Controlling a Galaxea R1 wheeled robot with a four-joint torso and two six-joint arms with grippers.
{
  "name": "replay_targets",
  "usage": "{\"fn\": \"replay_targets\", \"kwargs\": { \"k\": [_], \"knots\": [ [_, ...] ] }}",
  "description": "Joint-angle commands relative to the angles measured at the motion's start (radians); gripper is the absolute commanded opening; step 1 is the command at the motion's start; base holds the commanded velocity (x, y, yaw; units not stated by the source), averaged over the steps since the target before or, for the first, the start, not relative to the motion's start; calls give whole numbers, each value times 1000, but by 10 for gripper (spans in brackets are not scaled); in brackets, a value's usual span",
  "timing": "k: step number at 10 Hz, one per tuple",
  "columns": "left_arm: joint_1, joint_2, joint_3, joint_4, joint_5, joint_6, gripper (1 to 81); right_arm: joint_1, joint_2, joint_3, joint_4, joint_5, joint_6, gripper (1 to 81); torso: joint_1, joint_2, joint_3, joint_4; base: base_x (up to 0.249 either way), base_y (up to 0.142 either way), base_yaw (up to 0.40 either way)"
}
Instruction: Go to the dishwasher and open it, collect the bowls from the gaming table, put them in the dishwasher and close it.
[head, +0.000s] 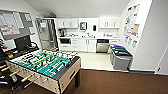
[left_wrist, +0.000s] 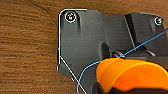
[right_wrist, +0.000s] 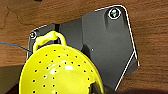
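Robot faces the kitchenette, dishwasher (head: 102, 46) shut at the far counter, well past the football table (head: 45, 66). An orange bowl (left_wrist: 130, 73) and a yellow perforated bowl (right_wrist: 60, 72) sit by the wrists; gripper fingers' state cannot be told. Drive steady, keep both level.

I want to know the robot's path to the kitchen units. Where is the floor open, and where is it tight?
Open: the pale floor between the gaming table and the grey bins, running up to the dishwasher, and the brown carpet in front. Crowded: the left side, where the table stands near a desk with a monitor.
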Motion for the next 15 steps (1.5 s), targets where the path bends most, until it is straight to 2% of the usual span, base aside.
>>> {"fn": "replay_targets", "kwargs": {
  "k": [1,10,15],
  "knots": [
    [-40,-13,-5,10,53,8,10,36,-8,7,-12,-54,-3,10,1,0,0,0,160,-91,0],
    [-38,-6,-5,10,54,8,10,31,-6,5,-12,-54,-3,10,1,0,0,0,160,-92,0],
    [-40,-6,-5,9,54,8,10,31,-4,4,-12,-54,-3,10,1,0,0,0,160,0,0]
  ]
}}
